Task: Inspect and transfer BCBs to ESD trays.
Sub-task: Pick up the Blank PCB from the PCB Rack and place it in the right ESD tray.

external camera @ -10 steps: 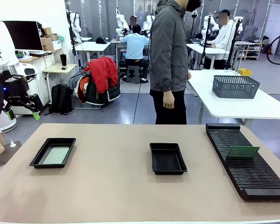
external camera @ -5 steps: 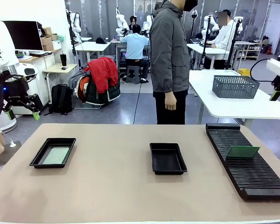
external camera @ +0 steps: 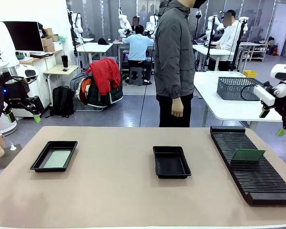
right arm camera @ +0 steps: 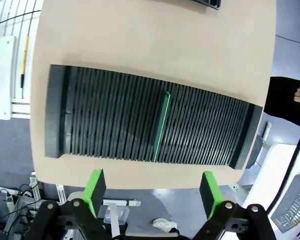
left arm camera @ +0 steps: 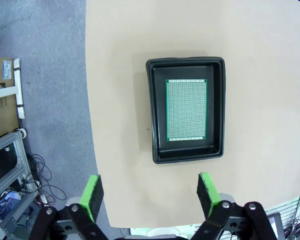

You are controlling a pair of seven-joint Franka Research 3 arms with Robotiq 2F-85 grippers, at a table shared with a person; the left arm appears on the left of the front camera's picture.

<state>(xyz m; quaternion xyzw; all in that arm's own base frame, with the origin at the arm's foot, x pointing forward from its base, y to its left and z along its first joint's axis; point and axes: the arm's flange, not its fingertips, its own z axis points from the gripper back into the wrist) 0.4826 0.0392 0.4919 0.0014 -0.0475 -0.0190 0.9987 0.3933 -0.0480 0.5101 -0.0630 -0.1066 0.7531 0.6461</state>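
Left and right jaws stand apart, empty. One BCB lies in the nine-o'clock tray; another BCB stands in the three-o'clock rack.

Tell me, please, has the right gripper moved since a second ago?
Yes. The right gripper has come in from the right edge and downward, toward the black rack.

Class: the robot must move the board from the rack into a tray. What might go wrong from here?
1. The board stands on edge in the rack; the open right hand may miss it or tip it.
2. The left tray already holds a second board; stacking there could scratch both.
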